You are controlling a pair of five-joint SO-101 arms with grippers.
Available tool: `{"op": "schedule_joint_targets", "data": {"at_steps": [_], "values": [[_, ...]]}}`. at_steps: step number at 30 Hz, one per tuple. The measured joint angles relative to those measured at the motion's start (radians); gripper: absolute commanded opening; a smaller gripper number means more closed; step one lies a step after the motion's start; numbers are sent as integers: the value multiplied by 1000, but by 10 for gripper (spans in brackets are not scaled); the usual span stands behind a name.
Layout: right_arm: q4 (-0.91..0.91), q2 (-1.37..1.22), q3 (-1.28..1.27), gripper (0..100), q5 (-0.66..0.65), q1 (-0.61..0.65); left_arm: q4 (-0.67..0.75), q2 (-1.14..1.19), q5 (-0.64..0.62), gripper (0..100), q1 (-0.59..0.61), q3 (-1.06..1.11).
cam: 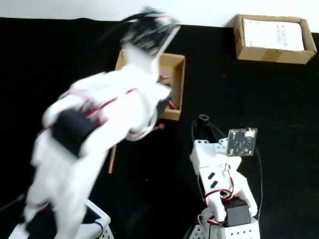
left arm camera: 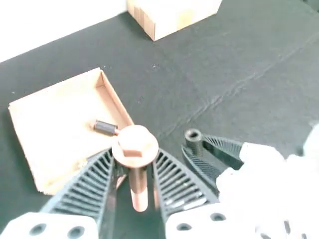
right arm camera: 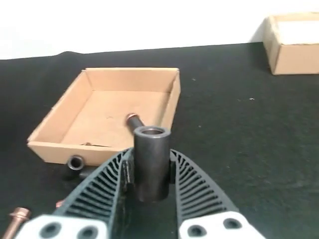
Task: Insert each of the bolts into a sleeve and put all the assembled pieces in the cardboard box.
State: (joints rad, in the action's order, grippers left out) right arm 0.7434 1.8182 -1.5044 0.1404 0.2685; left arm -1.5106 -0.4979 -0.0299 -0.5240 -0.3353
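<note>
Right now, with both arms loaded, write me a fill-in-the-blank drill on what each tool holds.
1. The left tool is shut on a copper ____.
2. The right tool is shut on an upright dark ____.
3. One assembled piece lies inside the cardboard ____.
Missing words: bolt; sleeve; box.

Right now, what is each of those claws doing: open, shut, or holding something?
Left gripper: shut on a copper bolt.
Right gripper: shut on a black sleeve.
</note>
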Motion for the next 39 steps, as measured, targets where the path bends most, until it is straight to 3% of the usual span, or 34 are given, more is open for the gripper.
{"op": "schedule_joint_targets", "data": {"at_steps": [6,9,13,17,20,22,27,32,39], "values": [[0,0,0,6,0,31,0,-304,83,8,3,270],[0,0,0,6,0,57,114,-417,95,8,3,466],[0,0,0,6,0,92,404,-502,97,8,3,781],[0,0,-3,6,0,101,804,-523,97,8,-2,1062],[-2,0,-23,6,0,103,1062,-496,97,8,0,1140],[-3,0,-41,6,0,103,1134,-448,60,8,-2,1131],[-29,0,-69,6,0,101,1155,-285,-135,8,-2,1022],[-164,0,-150,6,0,101,1031,-164,-270,8,0,879],[-292,0,-167,6,0,101,933,-129,-324,8,0,827]]}}
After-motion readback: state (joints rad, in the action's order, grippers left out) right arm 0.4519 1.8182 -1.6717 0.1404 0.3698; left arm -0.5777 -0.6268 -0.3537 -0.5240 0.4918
